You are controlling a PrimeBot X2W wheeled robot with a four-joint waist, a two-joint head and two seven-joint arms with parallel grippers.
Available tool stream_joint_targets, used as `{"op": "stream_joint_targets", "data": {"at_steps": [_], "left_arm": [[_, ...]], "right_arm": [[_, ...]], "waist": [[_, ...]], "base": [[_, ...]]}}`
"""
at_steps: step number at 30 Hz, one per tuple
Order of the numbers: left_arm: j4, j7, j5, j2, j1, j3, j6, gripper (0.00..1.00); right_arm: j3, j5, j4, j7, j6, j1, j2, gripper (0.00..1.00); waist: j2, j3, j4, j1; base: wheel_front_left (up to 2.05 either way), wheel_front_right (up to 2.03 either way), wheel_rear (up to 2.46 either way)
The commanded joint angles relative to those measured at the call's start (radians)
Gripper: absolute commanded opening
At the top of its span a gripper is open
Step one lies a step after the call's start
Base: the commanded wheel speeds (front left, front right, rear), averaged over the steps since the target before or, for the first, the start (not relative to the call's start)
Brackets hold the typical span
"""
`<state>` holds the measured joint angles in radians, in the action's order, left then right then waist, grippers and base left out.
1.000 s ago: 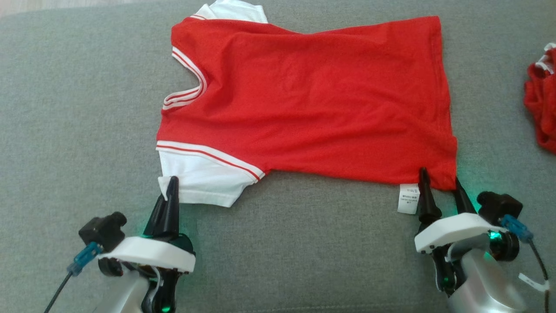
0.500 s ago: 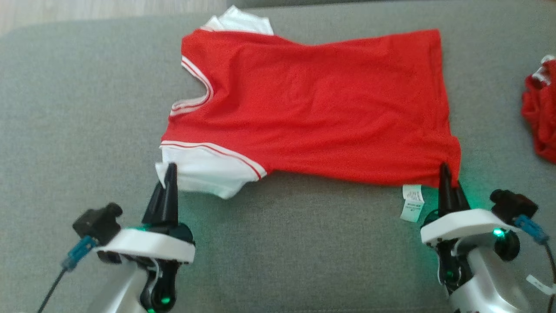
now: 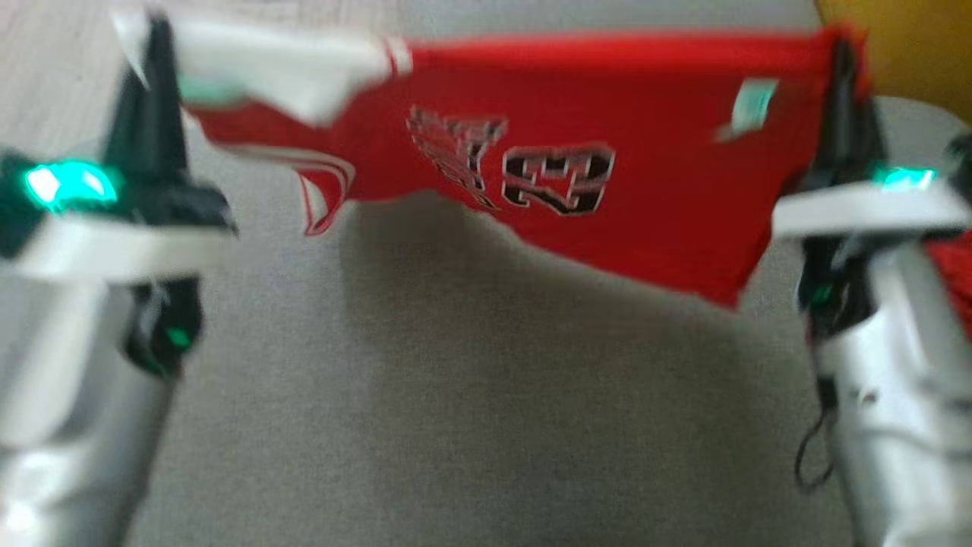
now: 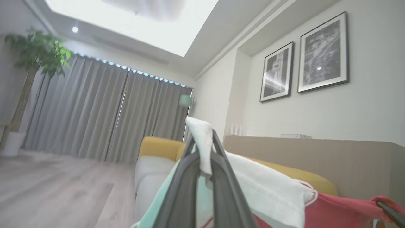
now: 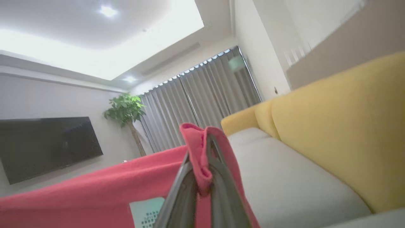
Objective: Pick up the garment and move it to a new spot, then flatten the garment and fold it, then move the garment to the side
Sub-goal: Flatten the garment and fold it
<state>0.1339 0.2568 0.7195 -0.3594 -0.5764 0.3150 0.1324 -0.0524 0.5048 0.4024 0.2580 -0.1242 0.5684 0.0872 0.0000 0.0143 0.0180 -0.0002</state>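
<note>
We look down on a grey sofa seat (image 3: 456, 410), with a yellow backrest (image 3: 911, 45) at the far right corner. Our own view has tilted since a second ago, so the seat now sits differently in frame.

A red sports jersey (image 3: 645, 99) hangs stretched sideways above the seat, clear of it and casting a soft shadow there. A second ago it lay flat on the cushion, plain red side up. Now a side with a black number print (image 3: 558, 178) faces us, and its lower edge droops toward the right.

The left gripper (image 3: 156, 34) has risen to the upper left, its fingers pressed together on the white sleeve (image 3: 281, 64), as they were before. From the left wrist, white cloth sticks up between those fingers (image 4: 221, 177).

The right gripper (image 3: 843, 61) has risen to the upper right. Its fingers stood spread at the hem corner a second ago. They now pinch a fold of red hem, seen bunched between them from the right wrist (image 5: 201, 148).

A small white care label (image 3: 750, 106) dangles just beside the right fingers.
</note>
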Motion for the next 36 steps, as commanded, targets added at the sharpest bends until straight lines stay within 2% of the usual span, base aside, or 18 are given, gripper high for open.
{"op": "stream_joint_targets", "data": {"at_steps": [1,5,11,15,18,22,27,32,33,34,36], "left_arm": [[-0.019,0.005,-0.013,-0.046,-0.083,-0.056,-0.002,0.0],[0.064,0.005,-0.044,-0.063,-0.233,-0.04,-0.002,0.0],[0.228,0.005,-0.133,-0.072,-0.436,-0.022,-0.002,0.0],[0.298,0.005,-0.22,-0.047,-0.566,-0.089,-0.026,0.0],[0.296,0.005,-0.301,-0.014,-0.666,-0.143,-0.036,0.0],[0.229,0.005,-0.39,0.044,-0.741,-0.221,-0.033,0.0],[0.203,0.005,-0.419,0.131,-0.645,-0.297,-0.013,0.0],[0.221,0.005,-0.399,0.221,-0.363,-0.319,-0.003,0.0],[0.221,0.005,-0.399,0.221,-0.363,-0.319,-0.003,0.0],[0.235,0.005,-0.372,0.252,-0.239,-0.312,-0.002,0.0],[0.246,0.005,-0.358,0.264,-0.178,-0.307,-0.002,0.0]], "right_arm": [[-0.021,0.009,-0.033,-0.002,-0.007,0.066,0.008,0.0],[-0.033,0.001,-0.009,-0.033,-0.007,0.208,0.044,0.0],[-0.042,-0.075,0.112,-0.04,-0.007,0.419,0.034,0.0],[-0.024,-0.159,0.211,-0.011,-0.007,0.58,0.014,0.0],[0.033,-0.225,0.257,0.002,-0.007,0.697,0.001,0.0],[0.138,-0.321,0.218,0.003,-0.007,0.784,-0.009,0.0],[0.197,-0.372,0.235,0.004,-0.007,0.737,-0.018,0.0],[0.161,-0.332,0.355,0.004,-0.007,0.573,-0.01,0.0],[0.161,-0.332,0.355,0.004,-0.007,0.573,-0.01,0.0],[0.136,-0.303,0.4,0.004,-0.007,0.492,-0.003,0.0],[0.123,-0.286,0.422,0.004,-0.007,0.447,0.0,0.0]], "waist": [[0.0,0.003,0.007,0.0002],[0.0,0.041,0.021,0.0002],[0.0,0.159,0.016,0.0002],[0.0,0.238,0.005,0.0002],[0.0,0.285,0.008,0.0002],[0.0,0.329,0.019,0.0002],[0.0,0.333,0.041,0.0002],[0.0,0.317,0.057,0.0002],[0.0,0.317,0.057,0.0002],[0.0,0.309,0.061,0.0002],[0.0,0.301,0.062,0.0002]], "base": [[0.0,0.0,0.0],[0.0,0.0,0.0],[0.0,0.0,0.0],[0.0,0.0,0.0],[0.0,0.0,0.0],[0.0,0.0,0.0],[0.0,0.0,0.0],[0.0,0.0,0.0],[0.0,0.0,0.0],[0.0,0.0,0.0],[0.0,0.0,0.0]]}}
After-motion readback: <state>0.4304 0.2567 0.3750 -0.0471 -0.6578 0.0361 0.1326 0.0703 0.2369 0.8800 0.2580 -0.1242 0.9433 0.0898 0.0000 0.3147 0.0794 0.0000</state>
